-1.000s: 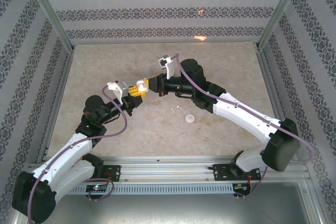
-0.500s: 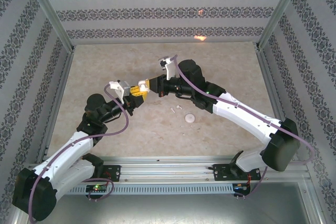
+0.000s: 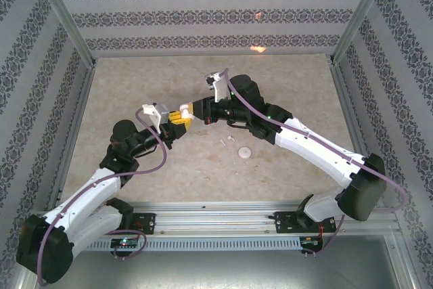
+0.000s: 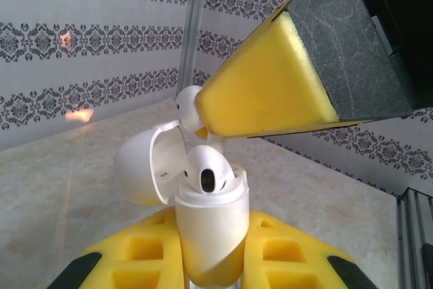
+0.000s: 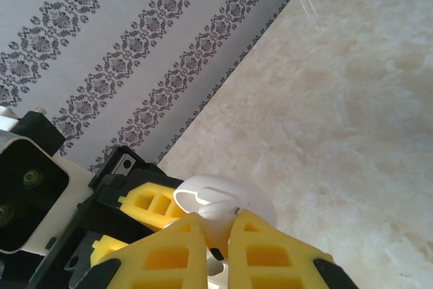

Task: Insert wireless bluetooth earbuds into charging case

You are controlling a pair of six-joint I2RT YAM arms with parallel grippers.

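The left gripper [image 3: 176,117] and the right gripper [image 3: 194,107] are seen tip to tip above the middle of the bench [image 3: 135,93], the left one reaching in from the near left and the right one from the right.

The case [image 4: 211,225] is pinched upright between the yellow fingers of the left gripper and is held clear of the bench. Its lid [image 4: 139,167] is swung open to the left. One earbud [image 4: 203,170] is seated in the left side of the open case, with its rounded head standing above the rim.

A second earbud [image 4: 187,103] is pinched in the tips of the right gripper, whose yellow fingers are pressed together on it. In the left wrist view it is held just above the case mouth, above the seated one, with its head against the fingertip and its stem pointing down towards the opening. Whether the stem has entered the case cannot be told.

In the right wrist view the open lid is seen just beyond the right gripper's fingertips, with the left gripper's fingers behind it to the left.

On the bench, nearer and to the right of the grippers, two tiny white pieces [image 3: 226,141] are lying close together; they are too small to be identified. A round white piece [image 3: 244,153] is lying just to their near right.
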